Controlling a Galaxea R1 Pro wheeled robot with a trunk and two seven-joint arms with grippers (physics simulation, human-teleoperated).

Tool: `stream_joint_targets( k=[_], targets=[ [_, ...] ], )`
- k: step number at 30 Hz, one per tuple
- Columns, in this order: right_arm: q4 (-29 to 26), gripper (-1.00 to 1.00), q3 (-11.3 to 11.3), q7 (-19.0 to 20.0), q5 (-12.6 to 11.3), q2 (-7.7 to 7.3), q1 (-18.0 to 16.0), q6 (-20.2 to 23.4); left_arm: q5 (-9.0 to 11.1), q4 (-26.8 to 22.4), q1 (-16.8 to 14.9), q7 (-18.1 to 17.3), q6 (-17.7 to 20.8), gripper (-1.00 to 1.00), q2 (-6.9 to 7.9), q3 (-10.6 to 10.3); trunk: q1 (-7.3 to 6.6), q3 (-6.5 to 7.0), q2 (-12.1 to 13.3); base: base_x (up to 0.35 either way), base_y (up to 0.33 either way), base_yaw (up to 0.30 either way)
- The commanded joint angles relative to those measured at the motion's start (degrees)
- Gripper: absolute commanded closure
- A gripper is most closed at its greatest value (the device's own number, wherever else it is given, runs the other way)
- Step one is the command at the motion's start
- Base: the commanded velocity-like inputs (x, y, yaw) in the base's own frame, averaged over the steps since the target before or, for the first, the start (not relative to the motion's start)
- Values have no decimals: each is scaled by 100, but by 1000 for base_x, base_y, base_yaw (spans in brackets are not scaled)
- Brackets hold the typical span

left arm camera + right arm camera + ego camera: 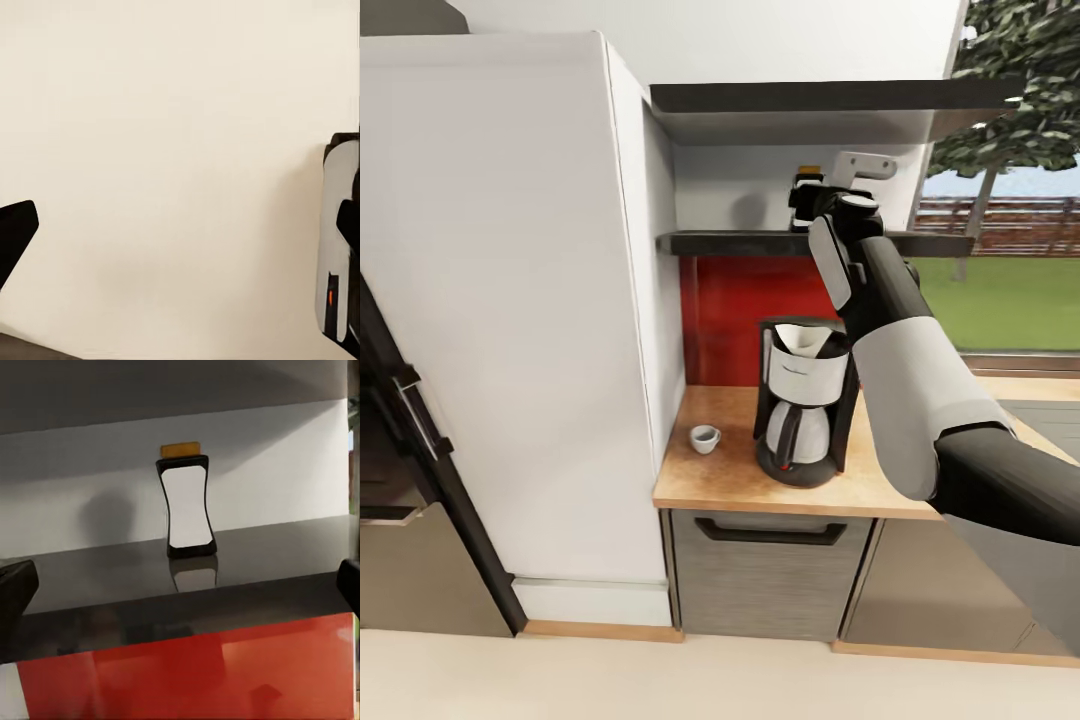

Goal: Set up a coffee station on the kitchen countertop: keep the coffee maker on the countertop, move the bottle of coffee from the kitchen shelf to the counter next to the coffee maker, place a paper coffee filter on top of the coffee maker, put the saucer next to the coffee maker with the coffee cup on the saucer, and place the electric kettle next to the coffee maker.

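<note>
The bottle of coffee [187, 502], black and white with an orange cap, stands upright on the dark kitchen shelf [247, 559]. My right gripper [180, 585] is open in front of the bottle, a short way off, with one fingertip at each side of the wrist view. From the head, the right gripper [805, 200] is raised to the shelf [740, 243] and hides most of the bottle [810, 171]. The coffee maker [800, 405] stands on the countertop [710, 480] with a paper coffee filter [805, 341] in its top. A small coffee cup [704, 438] sits to its left. My left gripper [180, 225] is open over cream floor.
A tall white cabinet [510, 300] borders the counter on the left, with a dark appliance [400, 450] beyond it. A second dark shelf [830, 95] hangs above the first. The red backsplash [740, 310] is behind the coffee maker. A window [1010, 260] lies to the right.
</note>
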Motion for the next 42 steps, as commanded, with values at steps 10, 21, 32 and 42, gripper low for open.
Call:
stream_joint_targets(
  k=[10,21,32,42],
  targets=[
    [-16,-100,17,-50,3,0,-9,20,197,11,-64,-1110,42,-100,2,-37,4,-14,-14,0,227,0],
    [239,-100,-12,-450,664,0,-8,-3,284,93,-6,-1212,79,-100,291,-33,4,-14,-14,0,14,0],
    [254,-100,-1,-571,725,-17,-10,-9,280,128,22,-1199,104,-100,470,-31,4,-14,-14,0,0,0],
    [251,-100,0,-568,728,-17,-8,-7,276,277,12,-1181,301,-100,587,-38,4,-14,-14,179,55,0]
  ],
)
